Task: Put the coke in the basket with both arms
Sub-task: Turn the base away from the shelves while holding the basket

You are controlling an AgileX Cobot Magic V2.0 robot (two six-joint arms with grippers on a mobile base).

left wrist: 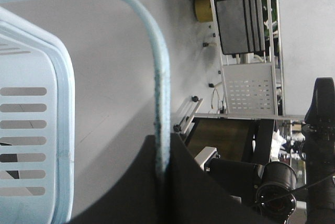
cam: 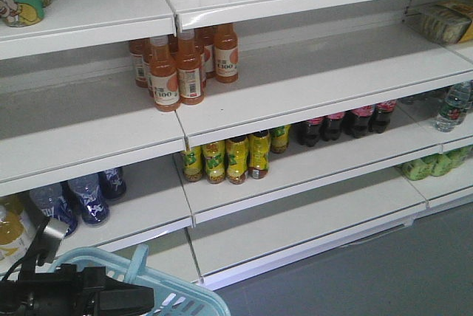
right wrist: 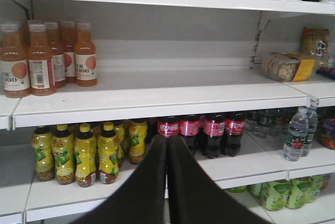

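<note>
Basket handle tight between left jaws, wrist and front views; right jaws together, empty.

Front view: we look from behind the left arm, high and tilted down, onto the shelves at mid-range.
Left wrist: we sit close against the basket handle, facing the floor.
Right wrist: near and level with the shelves.
Shared by both shelf views: orange juice bottles, cola bottles.

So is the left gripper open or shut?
Shut on the handle: in the left wrist view the left gripper has black fingers on both sides of it.
</note>
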